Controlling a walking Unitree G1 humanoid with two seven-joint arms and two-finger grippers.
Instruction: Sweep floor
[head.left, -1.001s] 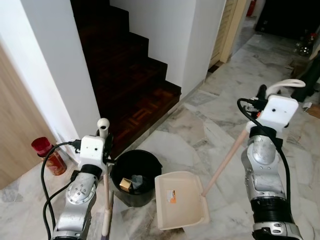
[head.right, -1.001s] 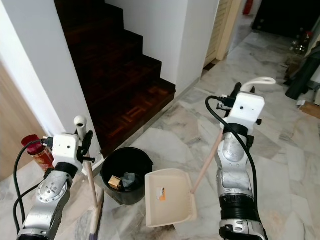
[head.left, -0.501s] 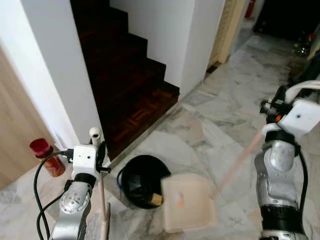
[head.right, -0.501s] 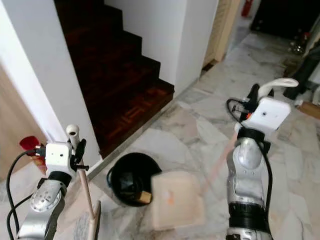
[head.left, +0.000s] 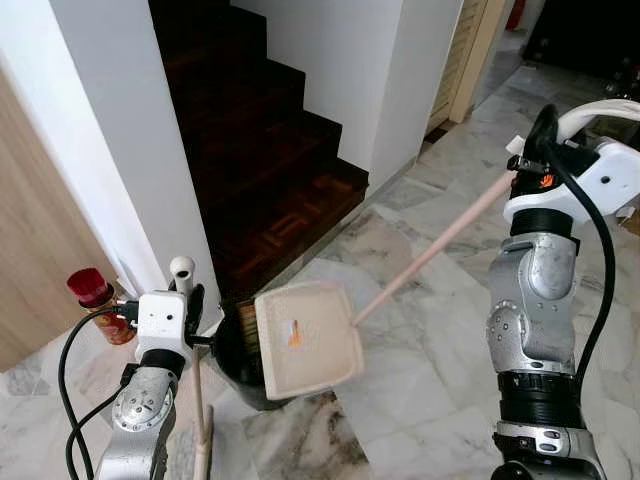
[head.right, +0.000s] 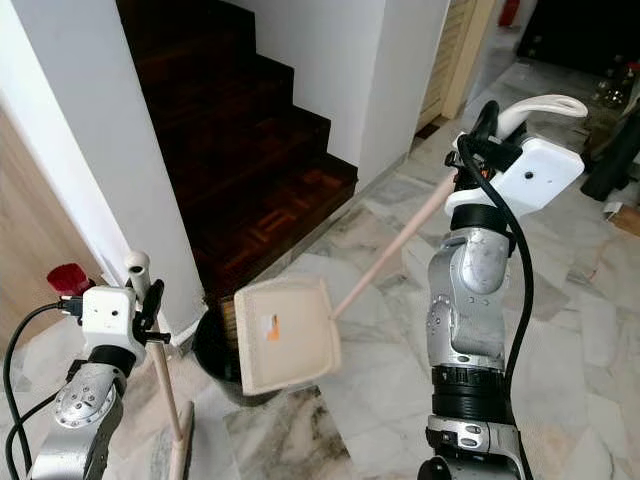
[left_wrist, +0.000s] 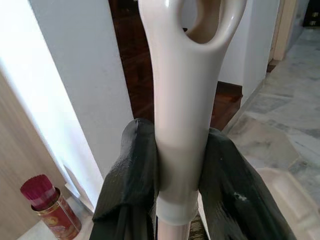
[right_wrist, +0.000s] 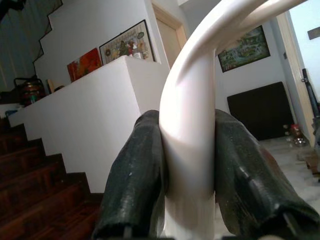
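Above black bin (head.left: 232, 350), dustpan (head.left: 305, 338) clamped by right end effector (right_wrist: 189, 165), left end effector (left_wrist: 182, 175) gripping broom (left_wrist: 186, 100)

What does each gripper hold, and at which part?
The left gripper holds the broom near its handle top. The right gripper holds the dustpan by its handle's upper end.

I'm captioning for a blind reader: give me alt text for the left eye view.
The right gripper holds a cream dustpan by its long handle, tilted above a black bucket. The left gripper holds a broom handle upright beside dark wooden stairs.
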